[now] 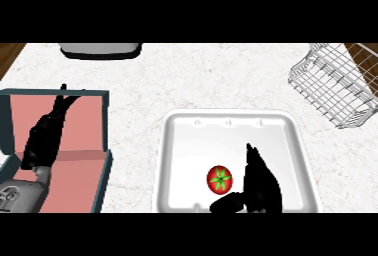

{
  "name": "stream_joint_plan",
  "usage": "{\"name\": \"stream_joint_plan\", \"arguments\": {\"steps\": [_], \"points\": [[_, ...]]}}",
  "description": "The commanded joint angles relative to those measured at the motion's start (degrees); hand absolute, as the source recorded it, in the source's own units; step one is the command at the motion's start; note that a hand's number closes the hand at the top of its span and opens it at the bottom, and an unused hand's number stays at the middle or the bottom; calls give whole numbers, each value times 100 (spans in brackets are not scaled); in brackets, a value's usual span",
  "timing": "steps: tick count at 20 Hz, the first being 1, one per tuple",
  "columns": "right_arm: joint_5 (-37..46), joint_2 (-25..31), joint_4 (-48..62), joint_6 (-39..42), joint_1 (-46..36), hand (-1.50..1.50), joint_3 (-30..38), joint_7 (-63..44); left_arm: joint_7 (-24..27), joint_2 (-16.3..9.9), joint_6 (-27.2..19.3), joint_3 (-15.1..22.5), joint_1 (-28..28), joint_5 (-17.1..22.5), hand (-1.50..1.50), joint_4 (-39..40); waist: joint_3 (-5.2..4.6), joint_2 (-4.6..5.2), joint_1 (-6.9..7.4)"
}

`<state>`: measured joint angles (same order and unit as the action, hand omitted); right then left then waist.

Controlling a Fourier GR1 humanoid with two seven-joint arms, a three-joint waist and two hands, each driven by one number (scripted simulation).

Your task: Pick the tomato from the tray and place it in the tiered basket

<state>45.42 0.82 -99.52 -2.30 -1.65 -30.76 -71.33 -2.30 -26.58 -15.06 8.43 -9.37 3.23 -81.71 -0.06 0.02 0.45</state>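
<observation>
- A white tray (295,130) sits at lower centre of a pale marbled worktop (184,80).
- A red tomato (220,180), green stalk up, lies in the tray's lower part.
- The right hand (260,187) is just right of the tomato, fingers (253,157) straight and together, thumb curled below it, apparently set to close round it; no grasp yet.
- The wire tiered basket (336,82) waits at upper right, well apart.
- The left hand (46,135) rests at left over a pink-lined box (92,125), fingers straight, idle.
</observation>
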Motion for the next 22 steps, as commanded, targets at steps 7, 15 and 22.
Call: {"name": "stream_joint_plan", "arguments": {"steps": [7, 15, 22], "points": [[-528, -78, 554, -650, -366, -150, -322, -1388, -232, 31, 31, -104, -106, -89, 0, -69, 5, -5, 9], [-723, -72, 1290, 249, -1085, 150, -567, -974, -214, 60, 183, -145, 119, -84, 0, -168, 2, -3, 64], [-908, -72, 715, -851, -742, 150, -685, -1026, -288, 128, 174, -209, -187, -253, 0, -18, 5, -11, -51]]}}
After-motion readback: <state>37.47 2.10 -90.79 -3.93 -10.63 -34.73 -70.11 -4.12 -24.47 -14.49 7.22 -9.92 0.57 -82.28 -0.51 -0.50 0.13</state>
